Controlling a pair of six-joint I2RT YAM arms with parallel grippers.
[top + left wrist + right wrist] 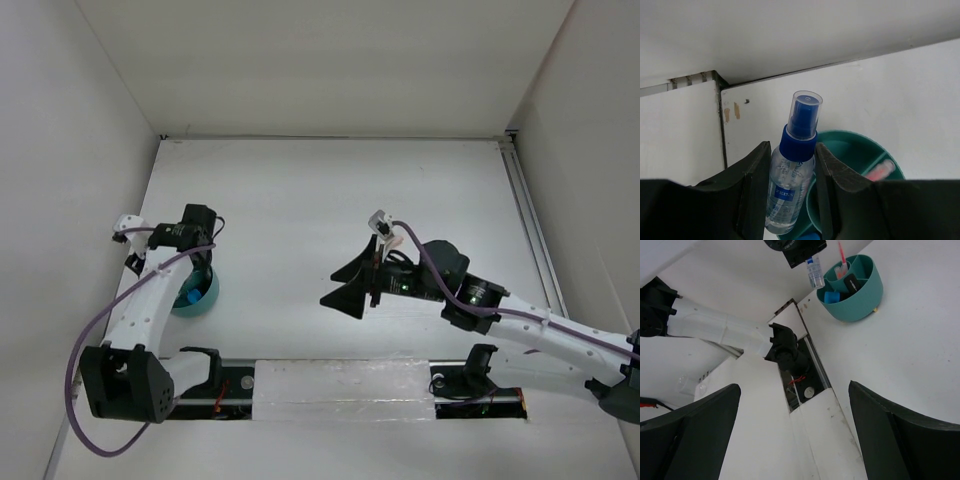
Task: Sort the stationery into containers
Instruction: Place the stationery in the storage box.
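The little spray bottle (792,175) is see-through, with a blue top and a clear cap over it. It is held up in the air, leaning a bit, with its bottom just beside the rim of the teal cup (855,134). I cannot tell if it touches the rim. The left gripper (792,150) has it. The two dark fingers (756,175) are close together, and they press on the bottle from both sides, just under the blue top. The round cup has walls inside that split it into parts. From the right wrist view you can see a pink stick (841,252) standing up in one part, a black thing (852,284) in another and a blue thing (831,297) near the cup's front wall. I cannot tell what the black and blue things are. The cup sits on the white table (330,190), on the left side, close to the left arm and near the front edge. The right gripper (345,285) hangs over the middle of the table, well apart from the cup. Its fingers (695,440) are spread wide and there is nothing between them. Along the front edge of the table runs a dark rail (802,382) where the arms are bolted on.
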